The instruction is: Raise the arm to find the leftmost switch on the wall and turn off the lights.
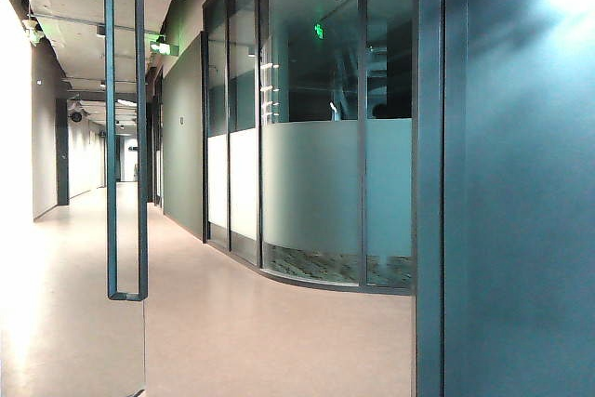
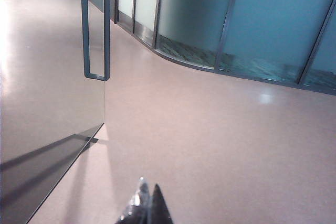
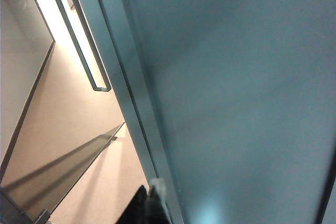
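— Although the exterior view took in the whole corridor, did it show either arm?

— Neither. It showed a glass door (image 1: 56, 230) with a long vertical handle (image 1: 125, 127) at left, a curved frosted glass partition (image 1: 316, 183) in the middle, a plain blue-grey wall panel (image 1: 521, 192) at right, and pinkish floor (image 1: 260, 332). No switch appeared on any surface visible there.

— What did the left wrist view add?

— The left gripper (image 2: 145, 208), its fingertips pressed together with no gap and nothing between them, pointed out over open floor (image 2: 210, 145). The door handle (image 2: 96, 30) and the partition's base (image 2: 210, 59) lay well beyond it.

— And the right wrist view?

— The right gripper (image 3: 148, 205), only its tips showing; I could not tell whether they were apart or together. They sat just beside the metal frame (image 3: 126, 82) edging the wall panel (image 3: 236, 93), which filled most of that view. The switch was not seen there either.
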### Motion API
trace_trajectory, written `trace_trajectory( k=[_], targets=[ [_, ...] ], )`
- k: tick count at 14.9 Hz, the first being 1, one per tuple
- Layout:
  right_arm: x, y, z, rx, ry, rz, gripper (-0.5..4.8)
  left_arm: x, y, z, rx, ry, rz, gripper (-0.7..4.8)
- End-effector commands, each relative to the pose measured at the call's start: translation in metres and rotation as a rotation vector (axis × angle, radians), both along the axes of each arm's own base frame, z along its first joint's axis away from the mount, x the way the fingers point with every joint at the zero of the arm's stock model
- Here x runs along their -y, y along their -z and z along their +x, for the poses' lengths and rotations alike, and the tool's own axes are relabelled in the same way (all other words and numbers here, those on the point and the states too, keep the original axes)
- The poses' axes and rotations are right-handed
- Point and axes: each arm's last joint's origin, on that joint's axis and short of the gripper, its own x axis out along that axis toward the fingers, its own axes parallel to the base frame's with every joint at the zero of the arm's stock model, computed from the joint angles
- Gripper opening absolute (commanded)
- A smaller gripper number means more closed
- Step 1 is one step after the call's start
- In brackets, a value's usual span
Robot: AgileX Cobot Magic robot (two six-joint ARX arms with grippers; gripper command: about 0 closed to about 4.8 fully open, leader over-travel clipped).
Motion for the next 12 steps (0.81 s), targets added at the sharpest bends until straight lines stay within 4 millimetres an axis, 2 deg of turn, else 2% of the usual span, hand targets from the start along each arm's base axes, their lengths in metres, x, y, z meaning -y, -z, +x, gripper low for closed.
trace_trajectory(
  k=[1,12],
  targets=[
    [-0.0001,-0.0020,-0.0002,0.016,-0.001,-0.001,-0.01,-0.0006,-0.0019,-0.0002,0.014,-0.023,0.011,-0.05],
    [-0.0001,-0.0020,-0.0002,0.016,-0.001,-0.001,-0.01,-0.0004,-0.0025,-0.0002,0.021,-0.018,0.097,-0.05]
  ],
)
